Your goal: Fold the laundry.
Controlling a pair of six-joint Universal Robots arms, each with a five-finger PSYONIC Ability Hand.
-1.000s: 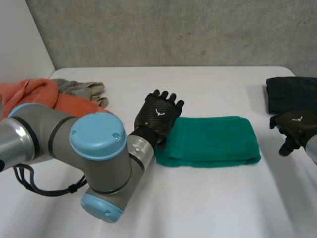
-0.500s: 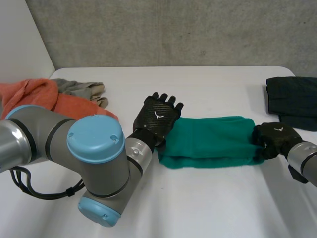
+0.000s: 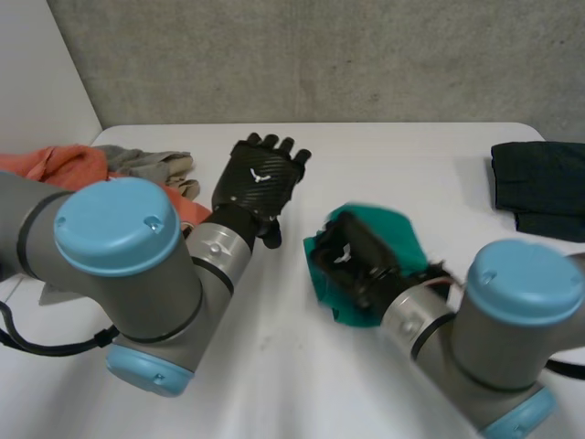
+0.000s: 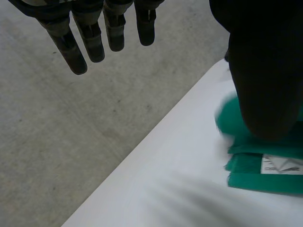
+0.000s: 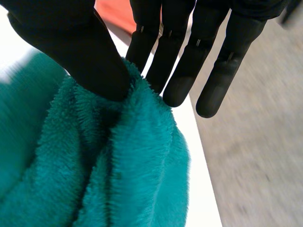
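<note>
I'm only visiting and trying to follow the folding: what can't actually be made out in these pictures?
- Head view: the right hand covers much of the green towel, so how its layers lie is hidden.
- Head view: the dark cloth is cut off by the picture's edge.
- Head view: the left arm hides part of the orange cloth.
- Left wrist view: the towel's white label is too blurred to read.

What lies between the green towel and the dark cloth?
Bare white table, seen in the head view, separates the green towel from the dark cloth.
</note>
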